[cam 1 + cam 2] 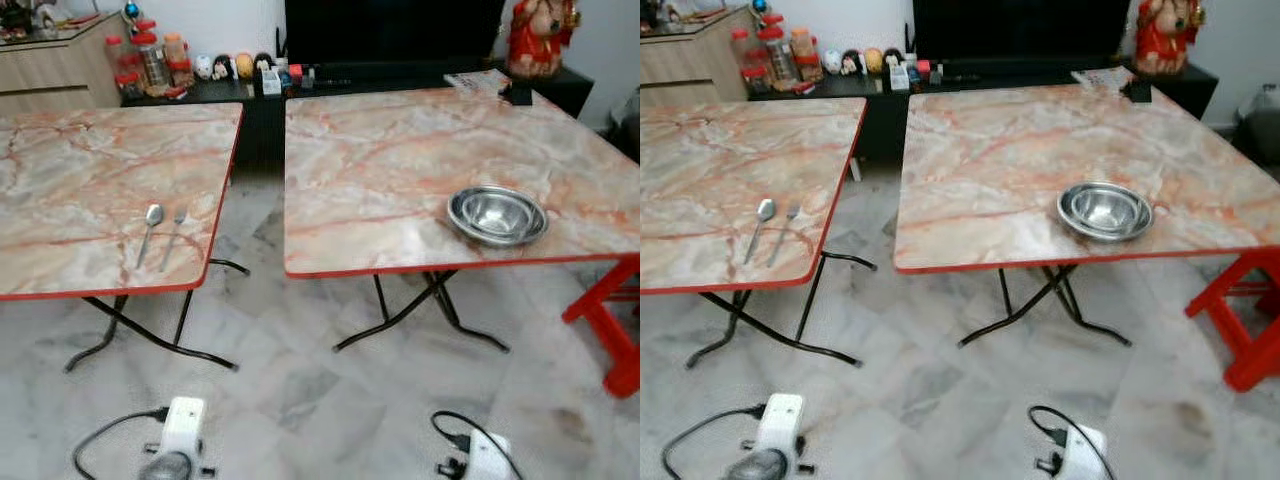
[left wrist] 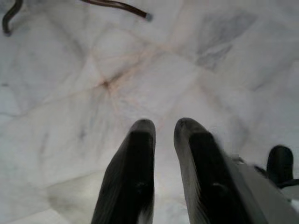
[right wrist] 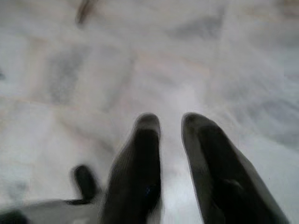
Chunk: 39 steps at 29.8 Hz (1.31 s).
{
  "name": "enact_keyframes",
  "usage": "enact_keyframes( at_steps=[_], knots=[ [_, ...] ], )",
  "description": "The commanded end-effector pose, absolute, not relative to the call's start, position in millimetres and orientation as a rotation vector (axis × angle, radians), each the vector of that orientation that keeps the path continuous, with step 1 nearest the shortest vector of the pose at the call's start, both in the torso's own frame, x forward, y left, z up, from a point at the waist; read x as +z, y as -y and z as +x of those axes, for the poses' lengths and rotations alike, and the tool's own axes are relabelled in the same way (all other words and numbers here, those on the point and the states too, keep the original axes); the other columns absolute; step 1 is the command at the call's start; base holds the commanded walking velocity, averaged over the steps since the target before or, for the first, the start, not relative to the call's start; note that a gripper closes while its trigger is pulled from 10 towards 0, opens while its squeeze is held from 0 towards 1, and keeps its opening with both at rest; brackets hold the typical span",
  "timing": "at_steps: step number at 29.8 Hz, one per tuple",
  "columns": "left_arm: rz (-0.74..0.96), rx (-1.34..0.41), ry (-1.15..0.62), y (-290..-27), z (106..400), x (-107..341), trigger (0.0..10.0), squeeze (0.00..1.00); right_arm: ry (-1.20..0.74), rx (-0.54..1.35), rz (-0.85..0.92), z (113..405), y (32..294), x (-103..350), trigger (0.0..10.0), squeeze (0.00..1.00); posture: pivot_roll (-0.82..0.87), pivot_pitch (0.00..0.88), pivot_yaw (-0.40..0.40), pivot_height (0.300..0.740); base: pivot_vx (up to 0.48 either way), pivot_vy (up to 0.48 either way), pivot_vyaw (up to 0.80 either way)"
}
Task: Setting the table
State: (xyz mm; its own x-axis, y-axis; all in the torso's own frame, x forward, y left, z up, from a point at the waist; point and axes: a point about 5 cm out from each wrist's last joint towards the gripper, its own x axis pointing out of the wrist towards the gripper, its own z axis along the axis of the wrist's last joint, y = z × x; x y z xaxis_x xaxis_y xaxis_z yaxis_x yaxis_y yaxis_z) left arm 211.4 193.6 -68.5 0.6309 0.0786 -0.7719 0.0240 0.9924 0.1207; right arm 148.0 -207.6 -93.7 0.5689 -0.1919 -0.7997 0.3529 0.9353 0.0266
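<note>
We see a pale marble-tiled floor [image 1: 300, 390] under two folding tables with marbled tops, red rims and black legs: one left [image 1: 90, 180], one right [image 1: 400, 160]. Behind them stand a dark low cabinet [image 1: 250, 95] and a wooden sideboard [image 1: 55, 65]; a red stool [image 1: 615, 320] sits at right.

- Black low cabinet [image 1: 400, 75] along the back wall, small jars [image 1: 150, 60] and figurines [image 1: 225, 66] on top.
- Red-robed statue [image 1: 540, 35] at its right end.
- Red stool [image 1: 610, 320] right of the right desk.
- Pale marble floor [image 1: 300, 390].
</note>
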Motion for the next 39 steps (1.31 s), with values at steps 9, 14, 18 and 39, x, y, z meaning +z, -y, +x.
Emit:
enact_keyframes(
  at_steps=[9, 14, 18, 39],
  knots=[
    [0.146, 0.054, -0.886, -203.5, 213.5, -65.9, 10.0, 0.00, -0.897, -0.299, 0.196, 155.4, 199.6, -92.0, 10.0, 0.00, -0.03, 0.000, 0.010, 0.740, 0.000, 0.480, 0.00],
    [0.146, 0.055, -0.887, -203.9, 213.1, -66.0, 10.0, 0.00, -0.898, -0.297, 0.190, 155.3, 199.6, -92.0, 10.0, 0.00, -0.03, 0.000, 0.010, 0.740, 0.000, 0.480, 0.22],
    [0.147, 0.055, -0.888, -204.0, 213.0, -66.1, 10.0, 0.00, -0.895, -0.299, 0.197, 155.4, 199.0, -92.0, 10.0, 0.00, -0.03, 0.000, 0.011, 0.740, 0.000, 0.480, 0.25],
    [0.128, 0.025, -0.874, -194.7, 212.9, -67.2, 10.0, 0.00, -0.885, -0.286, 0.215, 159.0, 197.6, -90.8, 10.0, 0.00, -0.03, 0.000, 0.012, 0.740, 0.000, 0.282, 0.00]
  ],
)
